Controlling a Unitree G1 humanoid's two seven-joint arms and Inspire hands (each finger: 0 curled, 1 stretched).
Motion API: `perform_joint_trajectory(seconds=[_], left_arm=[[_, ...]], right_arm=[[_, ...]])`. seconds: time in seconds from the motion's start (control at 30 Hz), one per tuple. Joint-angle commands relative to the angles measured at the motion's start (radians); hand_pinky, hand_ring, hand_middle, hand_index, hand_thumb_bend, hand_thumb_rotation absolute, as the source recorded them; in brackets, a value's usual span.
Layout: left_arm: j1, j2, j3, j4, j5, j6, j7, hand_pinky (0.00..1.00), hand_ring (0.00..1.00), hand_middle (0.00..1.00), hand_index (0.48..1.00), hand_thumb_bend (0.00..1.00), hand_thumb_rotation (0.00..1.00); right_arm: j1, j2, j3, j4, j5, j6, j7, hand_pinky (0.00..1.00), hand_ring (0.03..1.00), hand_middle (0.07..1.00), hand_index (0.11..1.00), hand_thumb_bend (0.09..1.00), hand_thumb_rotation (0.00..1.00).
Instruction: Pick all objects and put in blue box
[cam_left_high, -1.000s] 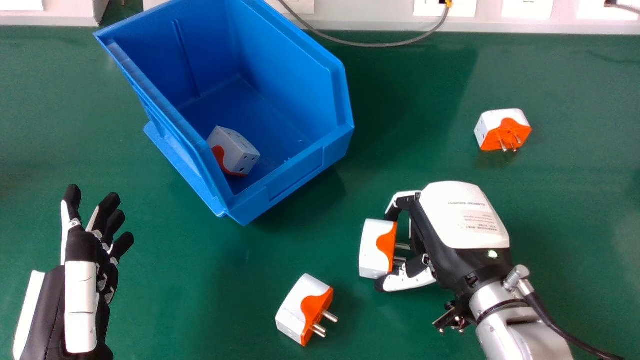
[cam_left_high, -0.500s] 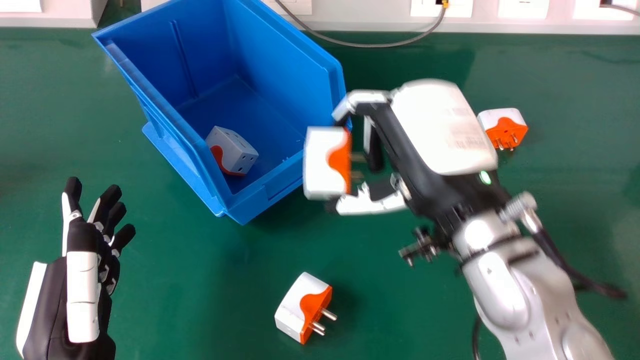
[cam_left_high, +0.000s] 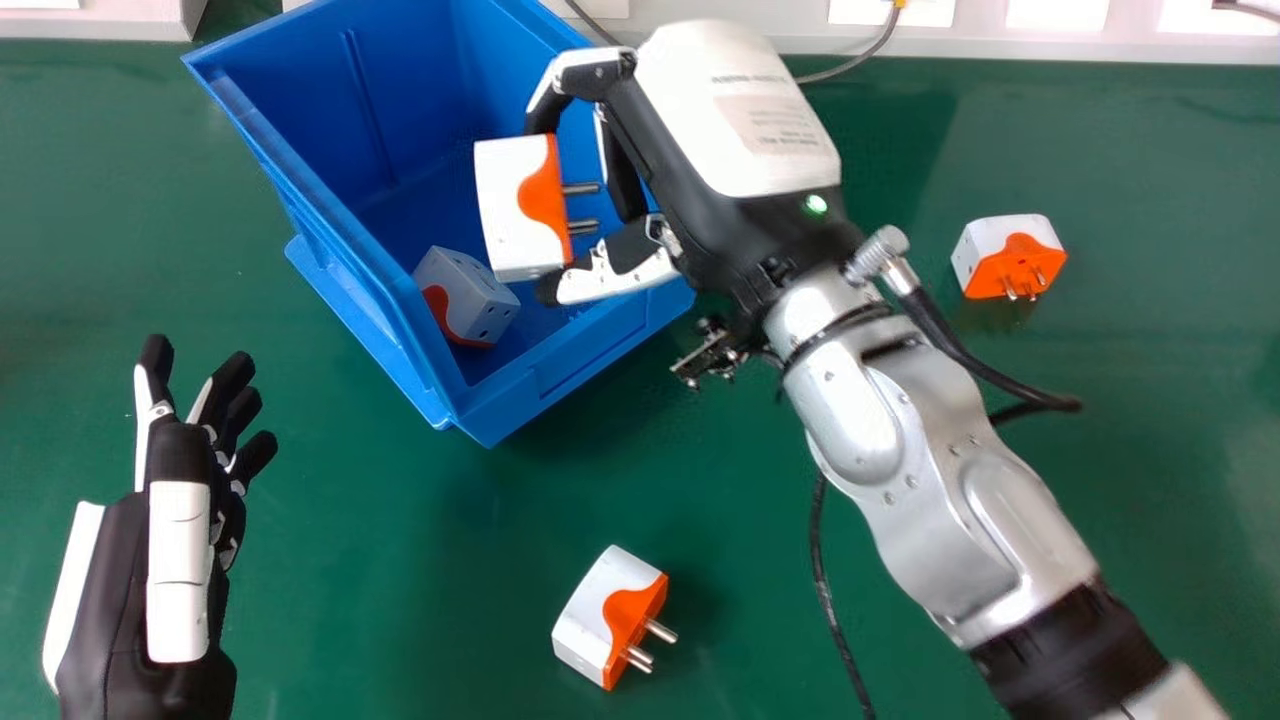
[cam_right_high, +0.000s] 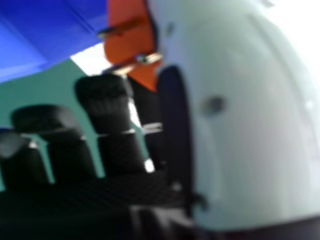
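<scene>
Fingers of the right hand pinch a rigid, probably light adapter by its ends (seemingly the surest hold).

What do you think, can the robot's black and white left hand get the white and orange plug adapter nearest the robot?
Probably yes: the left hand looks open and empty, and I see nothing between it and the adapter.

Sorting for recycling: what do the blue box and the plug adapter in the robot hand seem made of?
The blue box: likely moulded, semi-gloss plastic, given its raised rib and soft sheen.
The held adapter: probably hard plastic, from its smooth, even-coloured faces; its pins look like polished metal, glinting.
</scene>
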Motion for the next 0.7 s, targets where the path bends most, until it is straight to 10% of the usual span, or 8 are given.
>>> perform_joint_trajectory(seconds=[0.0,0.3,0.67], left_arm=[[-0.002,0.007,0.004,-0.003,0.002,-0.011,0.002,0.94,0.96,0.96,1.0,0.92,1.0],[0.005,0.008,0.005,-0.007,0.009,-0.018,-0.002,0.93,0.95,0.96,1.0,0.92,1.0],[0.017,0.002,0.001,-0.012,0.018,-0.024,0.0,0.93,0.95,0.95,1.0,0.9,1.0]], right_arm=[[-0.087,0.025,0.01,0.068,0.002,-0.022,-0.048,0.04,0.085,0.157,0.256,0.418,0.06],[-0.325,0.125,0.087,0.473,-0.028,0.026,-0.132,0.03,0.079,0.144,0.181,0.457,0.05],[-0.488,0.2,0.126,0.774,-0.004,-0.001,-0.215,0.05,0.09,0.165,0.429,0.512,0.11]])
